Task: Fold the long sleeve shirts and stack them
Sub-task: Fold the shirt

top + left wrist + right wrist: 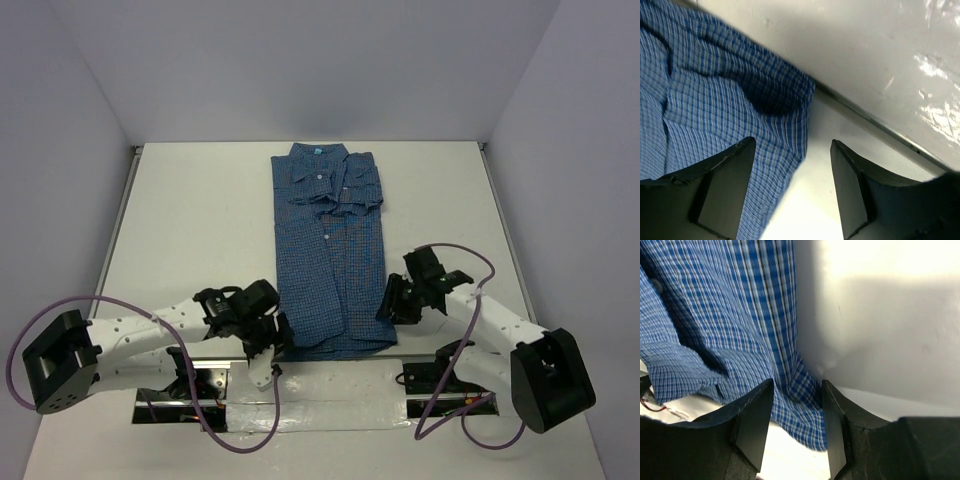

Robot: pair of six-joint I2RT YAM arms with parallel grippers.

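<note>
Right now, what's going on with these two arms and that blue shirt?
Two robot arms are working on a blue checked shirt lying on the table. It is already folded into a narrow strip, with the sleeves folded in near the collar. The left gripper and right gripper sit at the shirt's two near corners, jaws open over the cloth edge. Neither looks clamped yet.

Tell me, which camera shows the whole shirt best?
The top view: the shirt lies flat there, visible from collar to hem. The left wrist view shows only a corner of it; the right wrist view shows only one edge and some folded cloth.
</note>
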